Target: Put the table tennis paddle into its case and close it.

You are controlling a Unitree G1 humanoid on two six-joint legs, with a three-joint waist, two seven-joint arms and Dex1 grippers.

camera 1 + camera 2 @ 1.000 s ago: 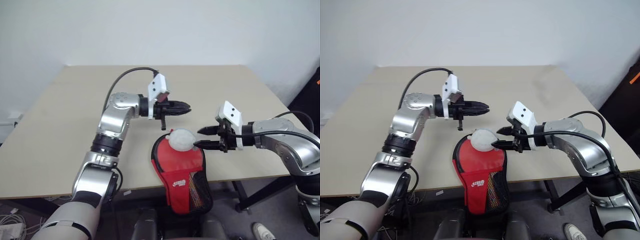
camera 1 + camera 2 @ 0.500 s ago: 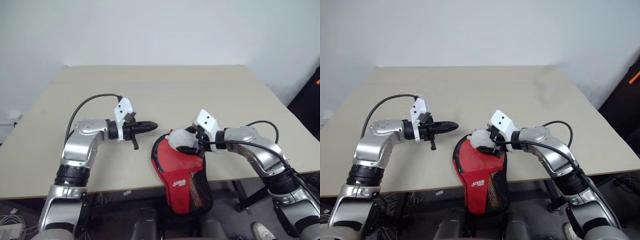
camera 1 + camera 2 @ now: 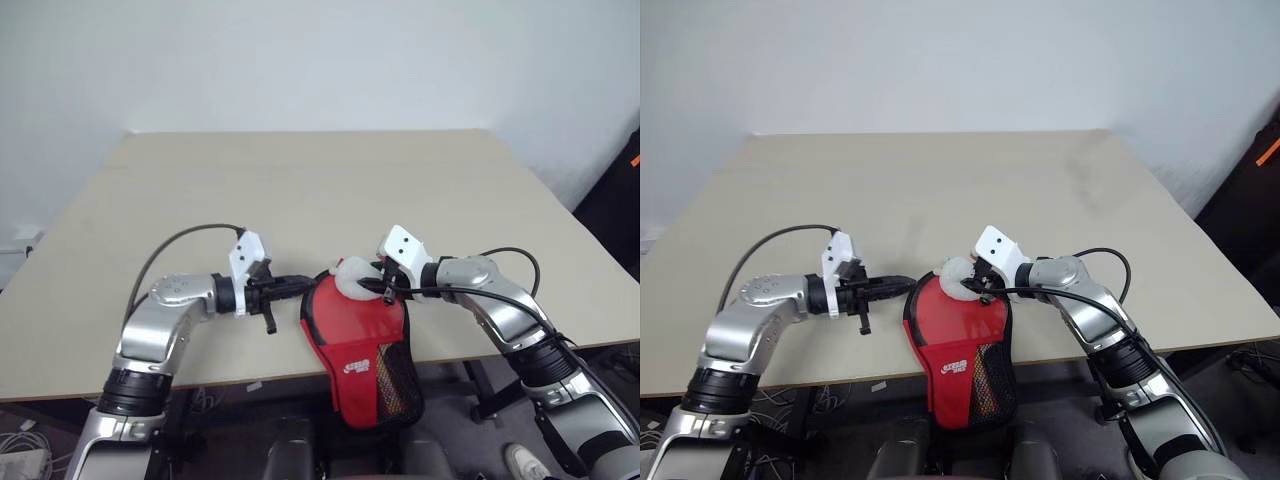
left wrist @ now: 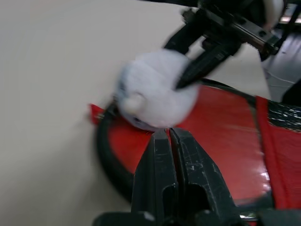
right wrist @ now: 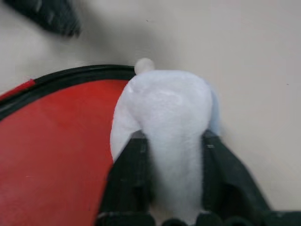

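Note:
The red case (image 3: pixel 355 330) lies flat at the table's near edge, its narrow end with logo and mesh pocket hanging over the edge. A small white plush toy rests on the case's round far end. My right gripper (image 3: pixel 375 290) is closing on this toy (image 5: pixel 162 108), one finger on each side. My left gripper (image 3: pixel 306 287) is shut and empty, its tips (image 4: pixel 169 136) close to the case's black left rim beside the toy (image 4: pixel 155 94). The table tennis paddle is out of view.
The beige table (image 3: pixel 300 180) stretches bare behind and to both sides of the case. Its near edge runs just under both arms. A dark object stands at the far right edge past the table.
Both arms have come down toward the table. The left gripper sank to the case's left rim. The right gripper moved in over the case's round end and is closing on the white toy.

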